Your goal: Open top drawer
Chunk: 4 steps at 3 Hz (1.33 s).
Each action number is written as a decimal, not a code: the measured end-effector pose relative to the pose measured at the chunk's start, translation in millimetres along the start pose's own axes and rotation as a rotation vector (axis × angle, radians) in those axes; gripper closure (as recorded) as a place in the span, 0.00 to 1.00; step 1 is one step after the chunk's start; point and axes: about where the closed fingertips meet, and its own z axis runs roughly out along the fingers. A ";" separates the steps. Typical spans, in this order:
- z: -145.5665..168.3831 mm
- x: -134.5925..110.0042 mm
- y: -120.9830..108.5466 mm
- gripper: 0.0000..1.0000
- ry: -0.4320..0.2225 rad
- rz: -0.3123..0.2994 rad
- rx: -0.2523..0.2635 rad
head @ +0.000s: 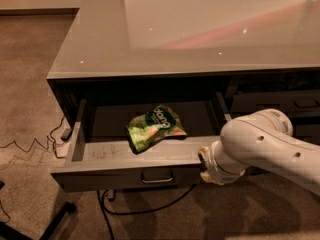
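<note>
The gripper (206, 165) sat low at the right end of the drawer front, pressed in close against it, and the bulky white arm (272, 144) covered nearly all of it. Only a cream-coloured stub showed past the wrist. Whether the claw was wide, narrow or clamped on anything could not be told from this angle.

The arm came in from the lower right corner, its rounded white shell crossing in front of the cabinet's right side.

Right beside the claw was the top drawer (107, 176). It stood pulled well out from under the counter, its dark grey front facing the floor side of the view and its lighter grey inside open to the camera. The small rectangular loop handle (157, 176) sat at the middle of the front, left of the gripper and apart from it.

Inside the drawer lay a green snack bag (155, 128), crumpled and tilted, resting on the drawer floor near the middle, toward the front edge.

Above it all stretched the glossy grey countertop (200, 29), catching pale and pinkish reflections. To the right, behind the arm, the dark drawers of the neighbouring stack (280, 101) sat shut.

Down below, a black cable (145, 210) looped across the brown carpet (30, 84) under the drawer front. More thin wires (30, 146) trailed off to the left of the cabinet, and a dark bar (52, 220) angled across the bottom left corner.
</note>
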 end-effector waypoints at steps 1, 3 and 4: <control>-7.8 -4.6 7.5 1.00 -0.013 -0.010 0.017; -19.6 -7.0 4.2 1.00 -0.013 -0.010 0.017; -20.2 -8.9 6.1 1.00 -0.023 -0.010 0.012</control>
